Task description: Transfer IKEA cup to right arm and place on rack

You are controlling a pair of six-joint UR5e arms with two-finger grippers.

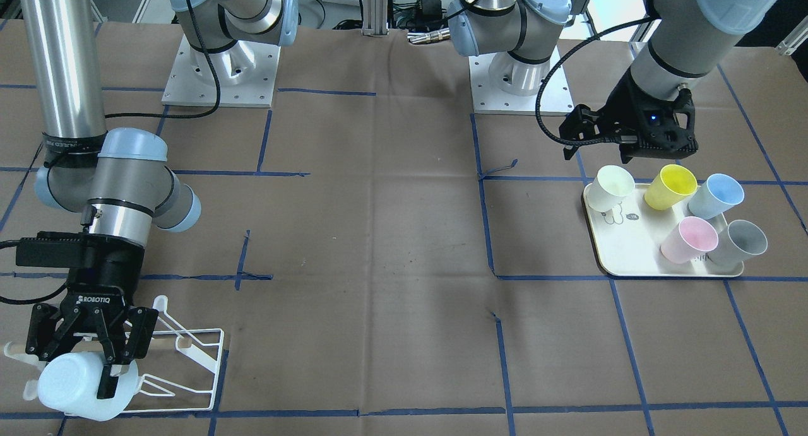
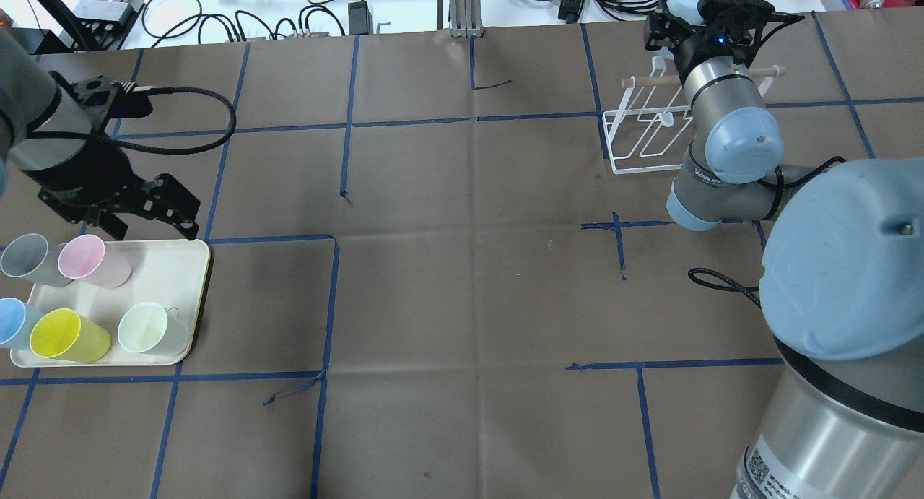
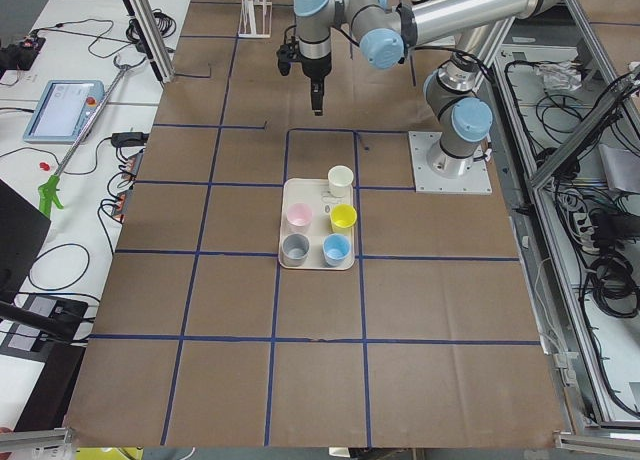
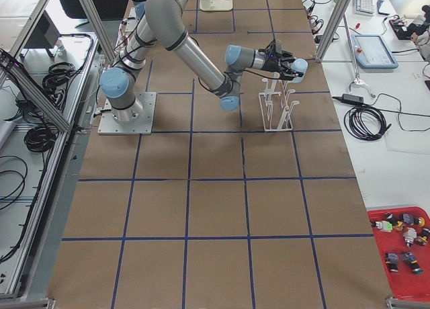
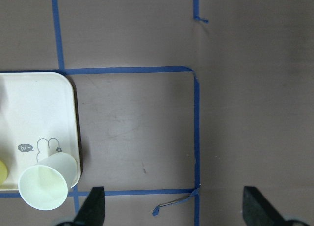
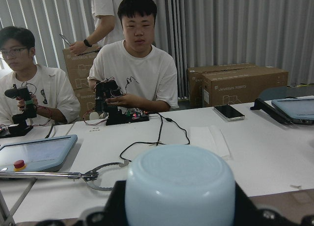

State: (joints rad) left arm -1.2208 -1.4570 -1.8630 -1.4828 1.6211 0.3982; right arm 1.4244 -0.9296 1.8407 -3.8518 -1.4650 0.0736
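I held the pale blue cup (image 1: 74, 395) pinched in my right gripper (image 1: 79, 360) over the rack's (image 1: 170, 343) eight-o'clock end. Next, I judged, came lowering it onto a prong. The left gripper (image 5: 176, 209) hung spread.

The right arm (image 1: 60, 57) and left arm (image 1: 685, 41) are silver-grey tubes with pale blue joint caps. The black right tool (image 1: 85, 360) bears white ROBOTIQ lettering. A braided black cable (image 2: 232, 120) loops off the left arm.

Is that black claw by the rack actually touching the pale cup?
Touching. The front-facing view shows the right tool clamped on the cup, one finger pressed across its side; the right wrist view shows it between the fingers.
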